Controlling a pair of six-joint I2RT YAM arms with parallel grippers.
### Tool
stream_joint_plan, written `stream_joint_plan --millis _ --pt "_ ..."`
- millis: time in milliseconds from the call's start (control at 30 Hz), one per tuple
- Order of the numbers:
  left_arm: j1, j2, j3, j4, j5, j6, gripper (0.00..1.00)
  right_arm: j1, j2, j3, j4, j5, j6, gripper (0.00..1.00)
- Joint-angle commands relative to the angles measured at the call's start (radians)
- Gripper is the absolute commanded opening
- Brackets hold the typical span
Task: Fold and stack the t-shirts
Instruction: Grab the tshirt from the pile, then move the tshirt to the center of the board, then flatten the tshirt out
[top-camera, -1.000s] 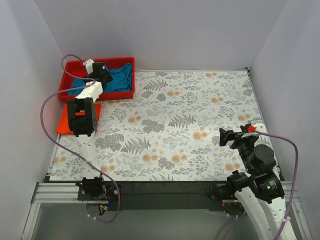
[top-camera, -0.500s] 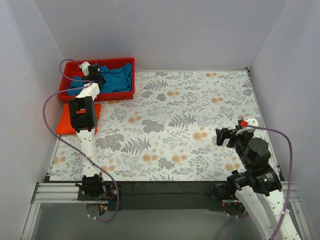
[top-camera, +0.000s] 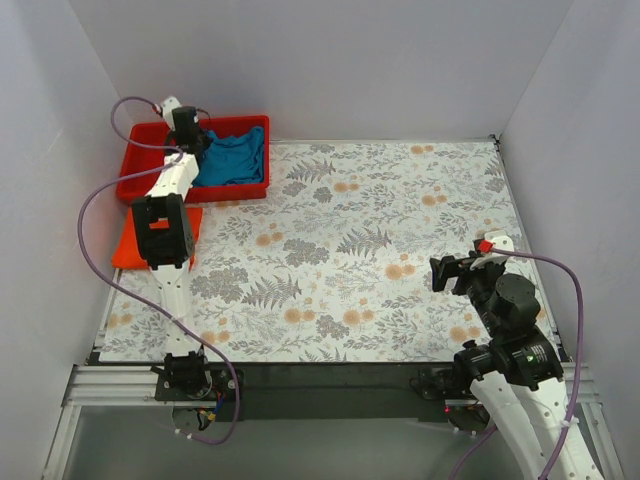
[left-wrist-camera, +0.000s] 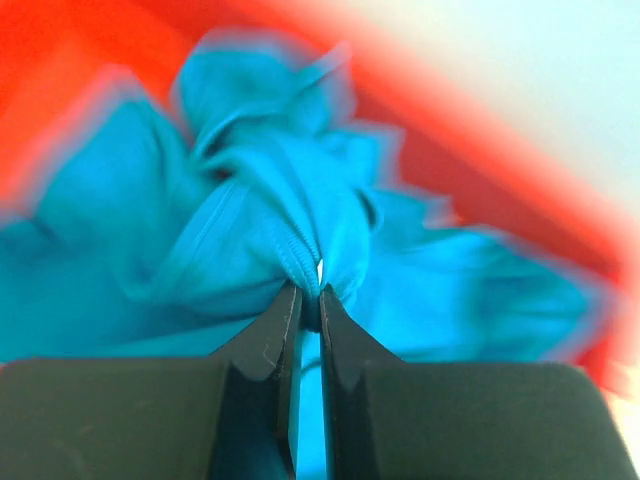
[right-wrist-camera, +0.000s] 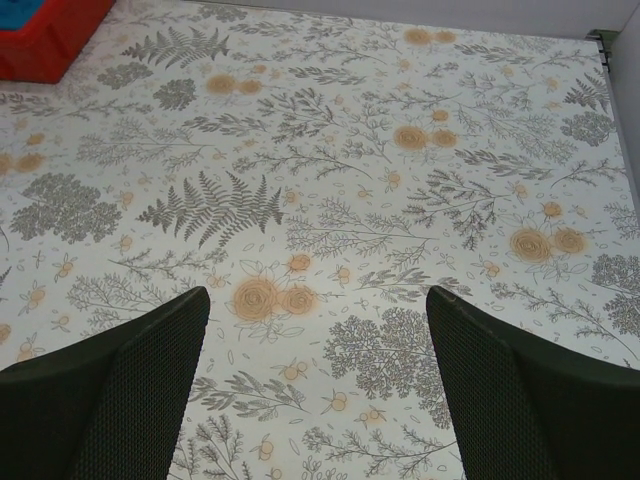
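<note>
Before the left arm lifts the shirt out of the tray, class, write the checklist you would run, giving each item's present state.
1. Left end effector shut on the teal shirt: ok, a fold is pinched.
2. Grip deep enough for lifting: cannot tell.
3. Right end effector open, over the table, away from the red tray: ok.
4. Orange-red shirt outside the tray, apart from the teal one: ok.

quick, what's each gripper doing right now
Left gripper: closed, pinching a fold of the teal-blue t-shirt.
Right gripper: open, holding nothing.
</note>
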Motion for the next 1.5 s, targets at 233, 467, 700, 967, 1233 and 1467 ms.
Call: stream_joint_plan --millis 233,467,700,967,1233,1467 --pt "-0.412 -0.517 0.154 0.075 0.178 0.07 0.0 0.004 -0.092 0.003 0.036 0.013 -0.011 0.94" --pt "-0.523 -0.686 0.066 0.078 0.239 0.051 0.0 0.004 -0.118 0.006 0.039 0.021 -0.011 0.94" --pt "-0.526 -0.87 -0.357 0.09 -0.028 0.197 0.53 0.004 -0.084 0.096 -0.028 0.008 0.001 0.98" --pt "-0.524 -1.186 -0.926 0.009 -0.123 0.155 0.72 0.004 0.175 0.288 -0.137 -0.153 0.061 0.98" --pt "-0.524 -1.439 -1.291 -0.062 -0.094 0.121 0.73 0.002 0.496 0.243 -0.096 -0.232 0.191 0.98" --pt "-0.526 -1.531 -1.41 -0.039 -0.134 0.118 0.71 -0.007 0.853 0.117 0.079 -0.268 0.277 0.74"
